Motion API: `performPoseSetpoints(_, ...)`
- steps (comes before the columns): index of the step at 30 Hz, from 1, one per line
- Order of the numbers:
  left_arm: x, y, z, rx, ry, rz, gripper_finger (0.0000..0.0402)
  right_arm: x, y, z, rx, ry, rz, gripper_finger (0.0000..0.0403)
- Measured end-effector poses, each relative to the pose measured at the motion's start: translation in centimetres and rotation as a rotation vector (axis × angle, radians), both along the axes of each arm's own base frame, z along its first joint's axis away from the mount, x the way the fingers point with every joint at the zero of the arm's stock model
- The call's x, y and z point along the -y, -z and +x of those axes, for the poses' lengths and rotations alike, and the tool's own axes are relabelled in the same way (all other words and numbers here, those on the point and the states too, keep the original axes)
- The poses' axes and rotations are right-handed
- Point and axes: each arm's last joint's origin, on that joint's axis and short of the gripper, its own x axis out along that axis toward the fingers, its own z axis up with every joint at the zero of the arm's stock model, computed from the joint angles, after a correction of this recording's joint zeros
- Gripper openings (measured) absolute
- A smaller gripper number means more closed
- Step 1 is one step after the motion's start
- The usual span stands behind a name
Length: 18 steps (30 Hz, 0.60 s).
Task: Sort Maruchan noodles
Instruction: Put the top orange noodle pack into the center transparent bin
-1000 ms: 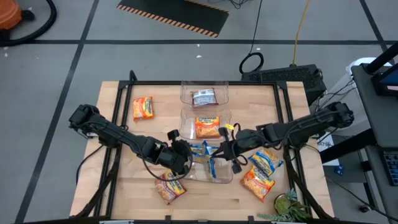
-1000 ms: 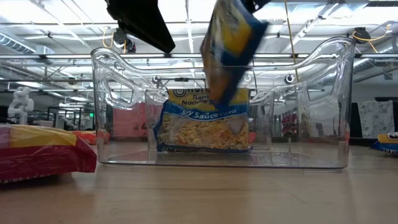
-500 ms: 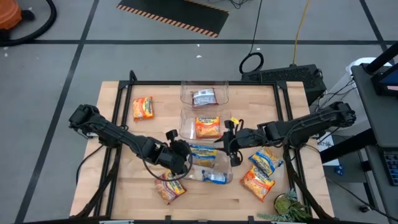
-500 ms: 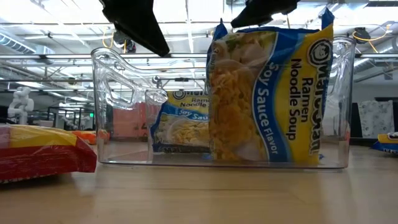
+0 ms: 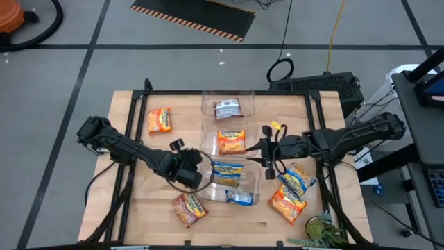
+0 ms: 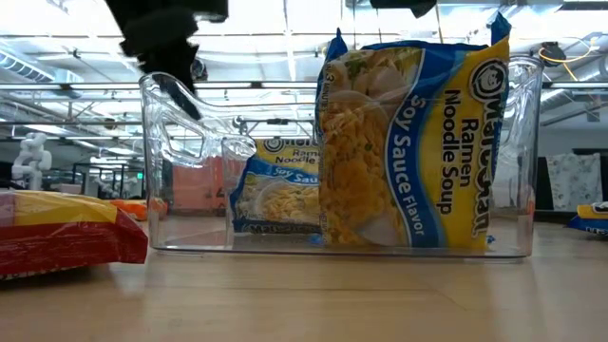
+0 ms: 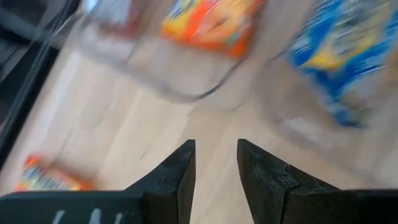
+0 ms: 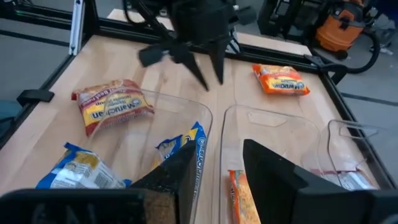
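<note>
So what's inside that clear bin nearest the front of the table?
The front bin holds two blue-and-yellow soy sauce packets. In the low view one stands on edge and hides part of the other. Nothing else shows inside.

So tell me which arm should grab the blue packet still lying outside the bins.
Probably the right: the right gripper hangs open just beside that blue packet, while the left gripper sits across the near bin.
</note>
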Motion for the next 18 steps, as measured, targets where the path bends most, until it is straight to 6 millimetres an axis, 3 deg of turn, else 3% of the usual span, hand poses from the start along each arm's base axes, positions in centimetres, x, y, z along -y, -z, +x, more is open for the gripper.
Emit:
performPoseSetpoints(9, -3.4, 0.6, -2.1, -0.101, -0.319, 0.105, 0.0124, 0.0, -0.1, -0.1, 0.0, 0.001, 0.004, 0.0124)
performPoseSetpoints(18, -7.3, 5.5, -4.9, -0.275, -0.531, 0.103, 0.0124, 0.0, 0.0, -0.1, -0.004, 0.001, 0.004, 0.0123)
